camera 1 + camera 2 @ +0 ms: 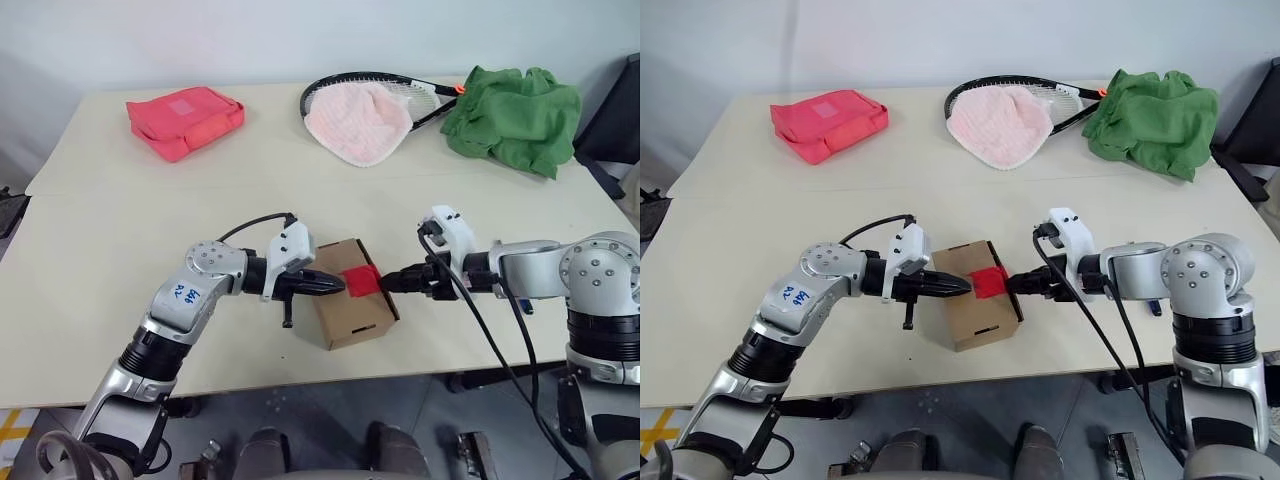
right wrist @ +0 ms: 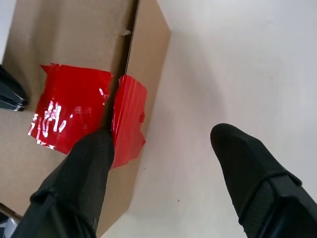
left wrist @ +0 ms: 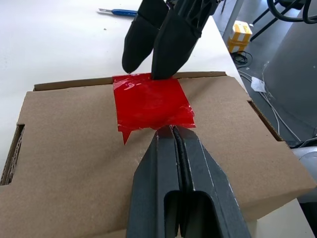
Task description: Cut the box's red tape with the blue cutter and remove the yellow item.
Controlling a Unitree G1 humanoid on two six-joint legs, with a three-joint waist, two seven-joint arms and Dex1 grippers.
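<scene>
Now, box: sitting closed on the surface (image 1: 120, 260) between both grippers, box (image 1: 345, 300) flaps shut.
Tape: tape (image 3: 151, 104) lying across the lid seam and folding down the side facing the right arm; looking cut along the seam.
Left gripper: left gripper (image 3: 173, 136) pressing its fingers together, tip resting at the tape's near edge, pinning the lid, holding nothing.
Right gripper: right gripper (image 2: 163, 148) standing spread, one finger touching the tape at the box edge, the other hanging over bare surface.
Cutter: cutter (image 3: 119, 12) lying flat beyond the box on the right arm's side, well apart from both grippers.
Key relation: right arm judging nearer the cutter, but it is probably staying at the box to open the lid next.
Yellow item: presumably inside.
</scene>
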